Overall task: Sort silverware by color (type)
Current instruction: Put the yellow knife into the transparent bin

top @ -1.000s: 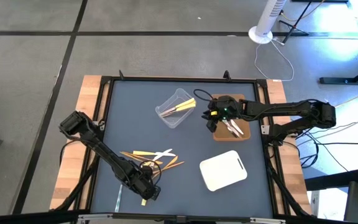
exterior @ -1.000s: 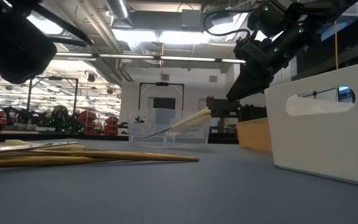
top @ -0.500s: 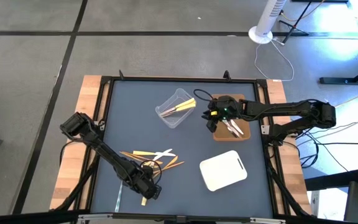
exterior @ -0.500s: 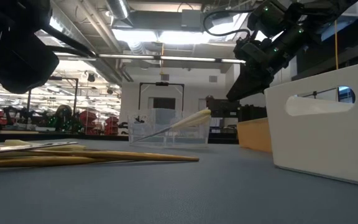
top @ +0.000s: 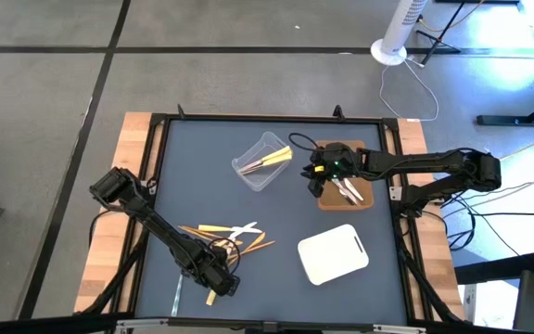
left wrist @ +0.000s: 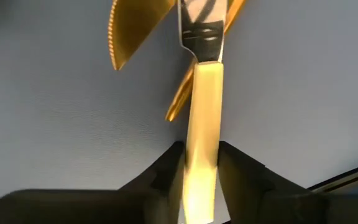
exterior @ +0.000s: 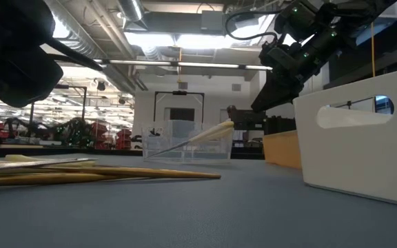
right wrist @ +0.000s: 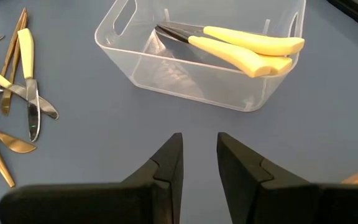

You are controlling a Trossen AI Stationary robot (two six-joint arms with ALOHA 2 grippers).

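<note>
The left gripper fingers are pinching the pale yellow handle of a silver-bladed knife at the near-left of the grey surface, its long axis running straight out between them. The right gripper, fingers narrowly apart and empty, is waiting far right.

The yellow-handled knife runs past the wrist frame's edges; its blade tip is cut off. The left gripper hides part of the handle from above, but not its end.

I see the tub at twelve o'clock, two trays at three, loose silverware at seven.
</note>
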